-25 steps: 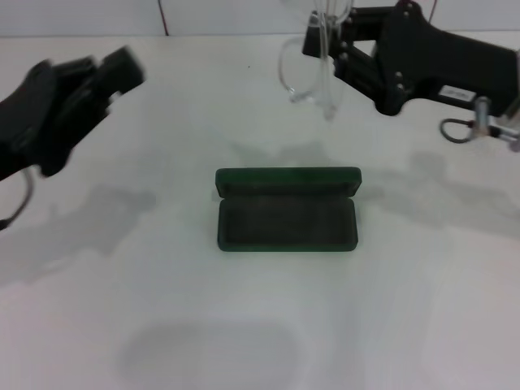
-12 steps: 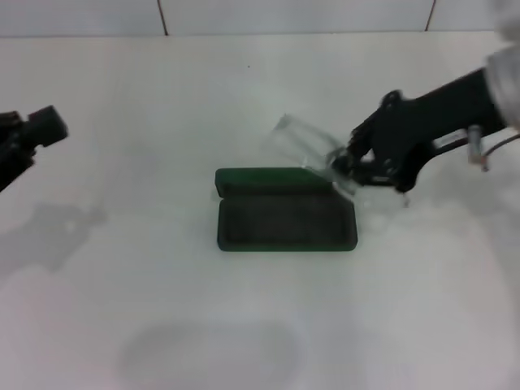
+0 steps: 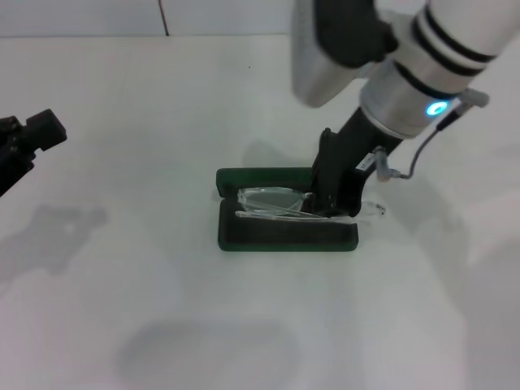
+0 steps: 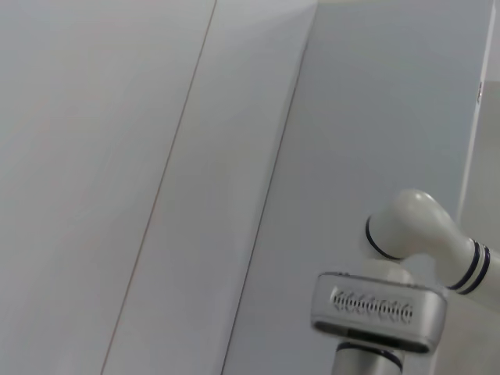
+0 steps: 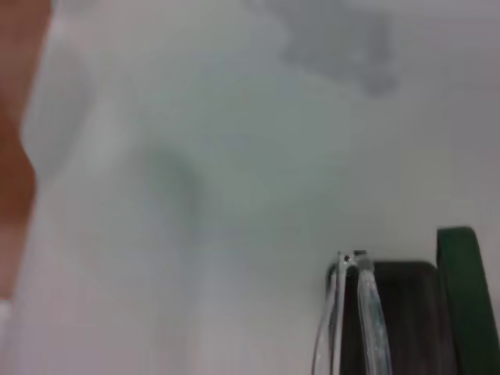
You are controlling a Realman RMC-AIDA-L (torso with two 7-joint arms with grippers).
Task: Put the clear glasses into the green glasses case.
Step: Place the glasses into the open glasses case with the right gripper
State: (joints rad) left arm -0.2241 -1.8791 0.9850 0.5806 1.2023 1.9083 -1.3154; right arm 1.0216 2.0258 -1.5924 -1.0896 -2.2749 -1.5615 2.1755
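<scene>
White right arm (image 3: 422, 57) (3 black rings, blue light), grey cable, black gripper (image 3: 335, 195).

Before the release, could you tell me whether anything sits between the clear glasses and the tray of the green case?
Nothing visible does: the clear glasses are already held over the open green glasses case, in the right gripper.

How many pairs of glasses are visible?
1. The clear glasses are held over the open green glasses case, in the right gripper. No other pair is visible.
</scene>
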